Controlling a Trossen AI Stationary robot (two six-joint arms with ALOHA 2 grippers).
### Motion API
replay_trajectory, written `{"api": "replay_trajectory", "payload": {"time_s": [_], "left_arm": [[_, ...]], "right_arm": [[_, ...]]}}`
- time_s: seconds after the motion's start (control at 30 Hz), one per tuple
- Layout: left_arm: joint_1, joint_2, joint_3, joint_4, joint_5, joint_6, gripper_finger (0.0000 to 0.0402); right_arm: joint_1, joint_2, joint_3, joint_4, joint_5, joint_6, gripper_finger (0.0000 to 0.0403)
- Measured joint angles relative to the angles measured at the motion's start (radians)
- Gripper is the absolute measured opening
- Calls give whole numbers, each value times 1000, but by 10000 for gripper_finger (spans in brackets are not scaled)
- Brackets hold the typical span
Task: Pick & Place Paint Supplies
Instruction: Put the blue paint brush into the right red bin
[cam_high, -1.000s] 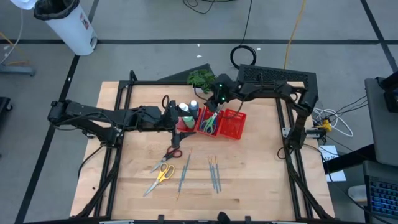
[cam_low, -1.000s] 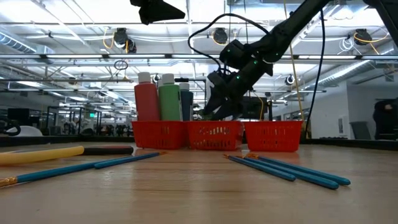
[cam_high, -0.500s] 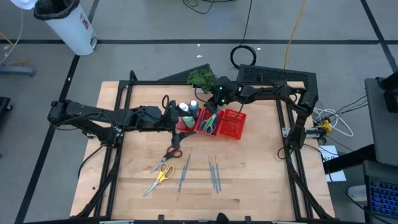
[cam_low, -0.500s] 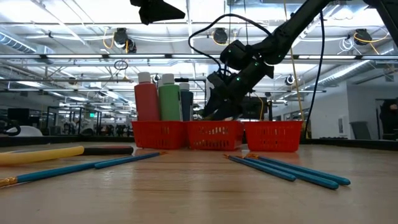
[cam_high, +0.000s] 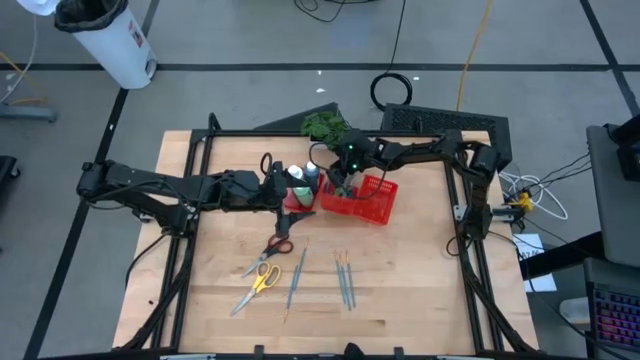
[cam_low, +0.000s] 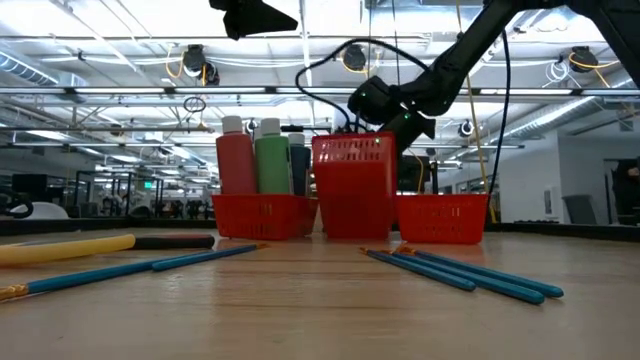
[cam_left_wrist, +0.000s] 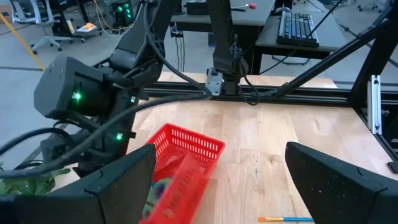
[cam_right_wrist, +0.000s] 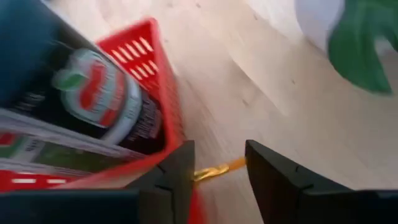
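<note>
Three red mesh baskets stand in a row far of the table's middle. The left one (cam_low: 262, 215) holds red, green and dark paint bottles (cam_low: 255, 155). The middle basket (cam_low: 355, 185) is tipped up and stands taller than its neighbours; coloured scissors handles (cam_left_wrist: 158, 186) show inside it. My right gripper (cam_high: 345, 178) is at this basket's far side, fingers apart (cam_right_wrist: 217, 186). My left gripper (cam_high: 290, 190) is open beside the bottles and holds nothing. Red scissors (cam_high: 281, 243), yellow scissors (cam_high: 260, 280) and brushes (cam_high: 345, 280) lie flat on the table. My right gripper touches the tipped middle basket. In the wrist view one finger (cam_right_wrist: 177, 180) lies against its red wall (cam_right_wrist: 194, 208). The fingers slant down from the table's far right. The basket is tilted with part of it off the table; the gripper hides the exact place of contact.
The right basket (cam_low: 440, 218) stands level on the table. A green potted plant (cam_high: 322, 125) sits just beyond the baskets. The black frame rail (cam_high: 300, 133) runs around the table. Bare wood (cam_high: 420, 270) lies on the near right.
The right gripper has moved down a little. The middle basket has tipped up from lying level with its neighbours and now shows a tall mesh face in the low view. The outer two baskets and the bottles have stayed put.
</note>
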Motion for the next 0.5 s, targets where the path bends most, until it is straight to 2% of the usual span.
{"api": "replay_trajectory", "payload": {"time_s": [0.33, 0.5], "left_arm": [[0, 0, 0, 0, 0, 0, 365], [0, 0, 0, 0, 0, 0, 365]], "right_arm": [[1, 0, 0, 5, -2, -61, 9], [1, 0, 0, 13, -1, -80, 2]]}}
